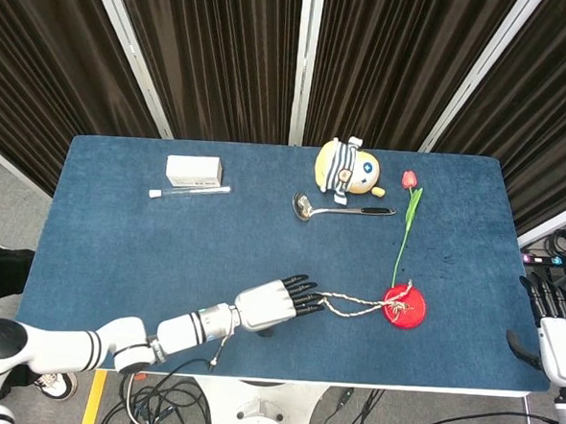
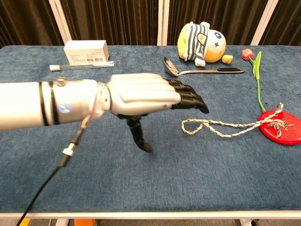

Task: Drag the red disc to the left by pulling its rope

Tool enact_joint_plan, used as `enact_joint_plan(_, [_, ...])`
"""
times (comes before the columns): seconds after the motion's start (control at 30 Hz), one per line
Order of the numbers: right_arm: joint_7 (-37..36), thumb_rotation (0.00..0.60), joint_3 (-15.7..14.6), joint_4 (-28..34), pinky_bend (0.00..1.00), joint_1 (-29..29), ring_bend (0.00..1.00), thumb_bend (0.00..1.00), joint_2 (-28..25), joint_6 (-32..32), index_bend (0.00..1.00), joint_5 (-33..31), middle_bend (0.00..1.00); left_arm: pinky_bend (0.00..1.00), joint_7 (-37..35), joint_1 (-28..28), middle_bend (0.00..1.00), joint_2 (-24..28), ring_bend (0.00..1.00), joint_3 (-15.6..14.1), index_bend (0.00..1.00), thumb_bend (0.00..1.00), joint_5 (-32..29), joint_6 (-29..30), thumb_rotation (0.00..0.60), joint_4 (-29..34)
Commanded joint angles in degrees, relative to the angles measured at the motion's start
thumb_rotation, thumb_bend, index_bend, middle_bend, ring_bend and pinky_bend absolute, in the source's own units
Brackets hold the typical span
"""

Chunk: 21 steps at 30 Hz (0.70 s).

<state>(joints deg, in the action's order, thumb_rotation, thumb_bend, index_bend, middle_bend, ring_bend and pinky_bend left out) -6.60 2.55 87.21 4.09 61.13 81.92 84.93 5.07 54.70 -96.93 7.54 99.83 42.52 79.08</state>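
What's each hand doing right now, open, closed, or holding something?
Left hand: open, fingers stretched out toward the rope, holding nothing.
Right hand: at the table's right edge, away from everything, fingers apart, holding nothing.

Plush toy (image 1: 346,168), ladle (image 1: 341,210), tulip (image 1: 407,220), white box (image 1: 193,171), tube (image 1: 189,192).

A flat red disc (image 1: 404,308) is seen lying on the blue desk (image 1: 166,243), toward its right front part. A pale twisted rope (image 1: 349,306) is knotted on top of the disc and is stretched out leftward across the cloth, ending in a closed loop (image 2: 193,126). The rope lies slack, with gentle bends, flat on the desk.
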Motion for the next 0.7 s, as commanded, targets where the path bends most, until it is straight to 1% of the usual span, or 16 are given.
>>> enact_joint_plan(0.03, [-0.4,0.600,0.0,-0.4,0.00,0.0,0.00,0.26,0.2,-0.1,0.00,0.0,0.00,0.09,-0.6,1.5,0.08,-1.5,0.00,-0.3,0.11,0.03,-1.0,-1.1,0.600,-1.8])
enact_joint_plan(0.3, [-1.4,0.600,0.2,-1.8,0.00,-0.2,0.00,0.26,0.8,-0.2,0.00,-0.6,0.00,0.09,-0.2,4.2,0.09,-3.1,0.00,-1.2,0.11,0.03,-3.2,-2.9,0.600,-6.1])
enact_joint_plan(0.43, [-1.8,0.600,0.3,-2.3,0.00,-0.3,0.00,0.26,1.0,-0.2,0.00,-0.8,0.00,0.09,-0.5,4.7,0.12,-3.1,0.00,-1.9,0.11,0.03,-4.1,-3.1,0.600,-6.4])
enact_joint_plan(0.7, [-2.2,0.600,0.3,-3.1,0.00,-0.2,0.00,0.26,1.5,-0.6,0.00,-0.9,0.00,0.09,-0.1,6.0,0.12,-3.2,0.00,-3.0,0.11,0.03,-5.0,-3.3,0.600,-6.5])
